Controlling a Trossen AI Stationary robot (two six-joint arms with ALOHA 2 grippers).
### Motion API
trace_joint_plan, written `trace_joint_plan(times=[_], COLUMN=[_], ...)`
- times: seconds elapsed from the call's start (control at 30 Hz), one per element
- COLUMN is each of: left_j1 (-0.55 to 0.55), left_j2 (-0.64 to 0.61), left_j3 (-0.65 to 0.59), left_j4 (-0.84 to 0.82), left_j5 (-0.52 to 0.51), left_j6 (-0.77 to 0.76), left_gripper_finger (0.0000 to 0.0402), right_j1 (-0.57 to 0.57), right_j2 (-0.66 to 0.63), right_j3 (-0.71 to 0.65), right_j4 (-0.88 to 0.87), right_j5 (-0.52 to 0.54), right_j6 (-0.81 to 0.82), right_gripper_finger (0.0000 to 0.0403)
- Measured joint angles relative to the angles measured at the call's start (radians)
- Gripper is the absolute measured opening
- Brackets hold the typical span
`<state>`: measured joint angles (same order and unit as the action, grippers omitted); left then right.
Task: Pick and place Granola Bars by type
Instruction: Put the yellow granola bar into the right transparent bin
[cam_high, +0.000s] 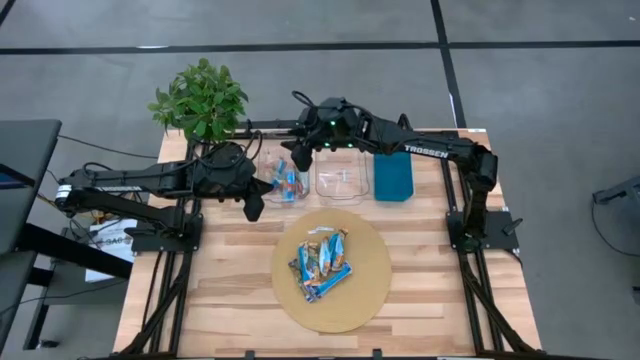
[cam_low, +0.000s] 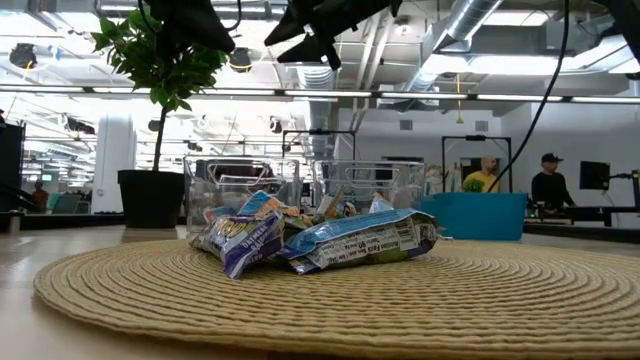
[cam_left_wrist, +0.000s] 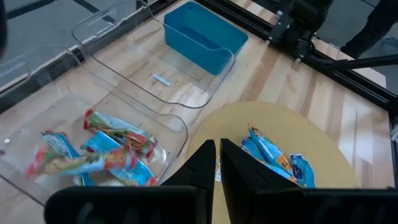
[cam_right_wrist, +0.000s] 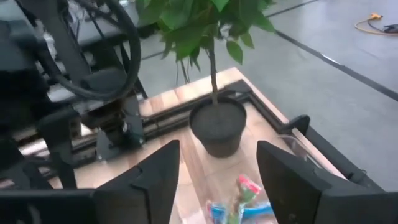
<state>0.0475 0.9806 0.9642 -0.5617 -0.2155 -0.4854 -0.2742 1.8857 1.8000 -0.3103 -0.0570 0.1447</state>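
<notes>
A pile of granola bars (cam_high: 322, 262) (cam_low: 320, 240) (cam_left_wrist: 273, 158), blue wrappers and brown-and-white ones, lies on a round woven mat (cam_high: 365, 300). More bars (cam_high: 289, 182) (cam_left_wrist: 106, 149) (cam_right_wrist: 239, 199), red, orange and blue, lie in the leftmost clear bin (cam_left_wrist: 177, 127). My left gripper (cam_high: 253, 208) (cam_left_wrist: 217, 163) is shut and empty, raised between that bin and the mat's left far rim. My right gripper (cam_high: 299, 157) (cam_right_wrist: 217, 168) is open and empty, hovering over the far side of the same bin.
A second clear bin (cam_high: 338, 180) (cam_left_wrist: 155, 81) stands right of the first and holds only a small label. A teal tray (cam_high: 393, 180) (cam_left_wrist: 202, 37) (cam_low: 475, 215) is farther right. A potted plant (cam_high: 200, 100) (cam_right_wrist: 214, 124) stands at the far left corner. People show beyond the table (cam_low: 485, 172).
</notes>
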Motion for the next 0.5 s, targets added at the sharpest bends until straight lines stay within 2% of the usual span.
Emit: trace_joint_plan(times=[0.17,0.3,0.4,0.5], left_j1=[0.000,0.000,0.000,0.000], left_j2=[0.000,0.000,0.000,0.000], left_j3=[0.000,0.000,0.000,0.000], left_j4=[0.000,0.000,0.000,0.000], left_j5=[0.074,0.108,0.111,0.111], left_j6=[0.010,0.040,0.053,0.053], left_gripper_finger=[0.0016,0.0016,0.0016,0.0016], right_j1=[0.031,0.085,0.136,0.197], right_j2=[-0.048,-0.116,-0.189,-0.273], right_j3=[0.000,0.000,-0.044,-0.154], right_j4=[-0.188,-0.399,-0.493,-0.525], right_j5=[0.002,-0.006,0.022,0.095], right_j6=[-0.113,-0.135,-0.091,0.041], right_gripper_finger=[0.0215,0.0212,0.0211,0.0211])
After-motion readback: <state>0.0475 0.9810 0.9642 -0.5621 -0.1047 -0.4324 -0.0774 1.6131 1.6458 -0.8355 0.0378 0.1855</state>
